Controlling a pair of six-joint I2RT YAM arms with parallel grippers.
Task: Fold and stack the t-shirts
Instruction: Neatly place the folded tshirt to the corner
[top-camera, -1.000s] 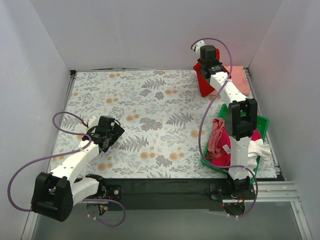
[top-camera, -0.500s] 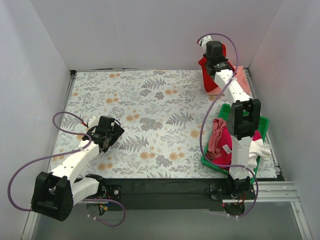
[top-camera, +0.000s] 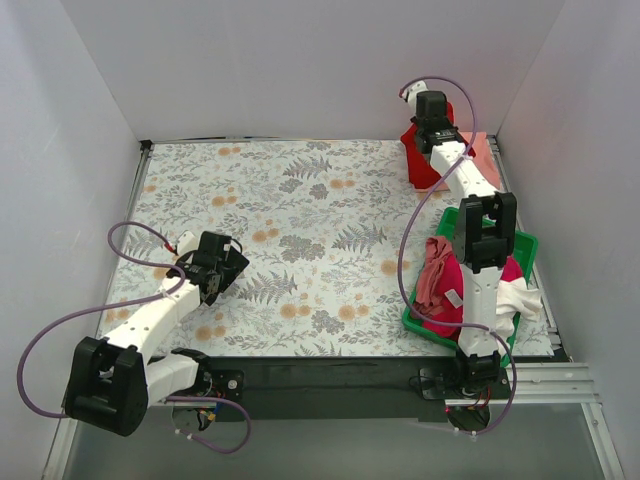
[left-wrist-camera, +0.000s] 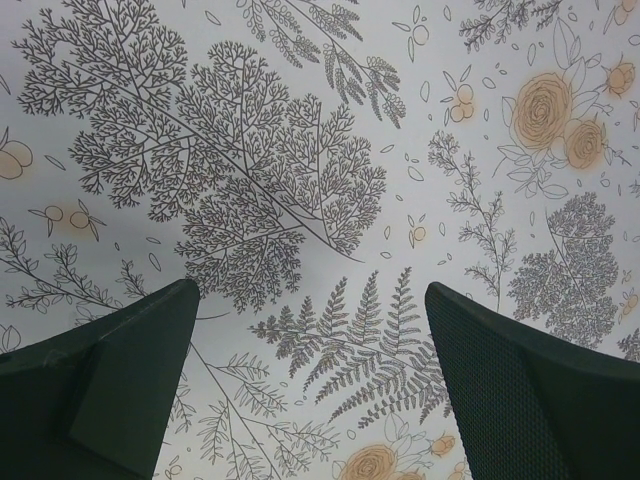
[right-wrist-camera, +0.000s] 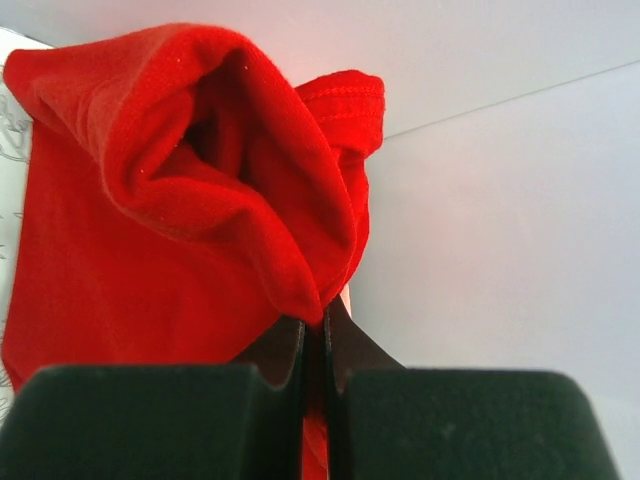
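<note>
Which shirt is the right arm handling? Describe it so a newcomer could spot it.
Look at the far right corner of the table cover, beyond the green bin. The red shirt is bunched there, pinched in the shut right tool. It is bright red and held up, unlike the salmon shirt lying beside it.

Floral-print cover (top-camera: 300, 220) lies spread flat, green bin (top-camera: 526, 246) sits on its right edge, near side, pale walls (top-camera: 300, 70) all round.
</note>
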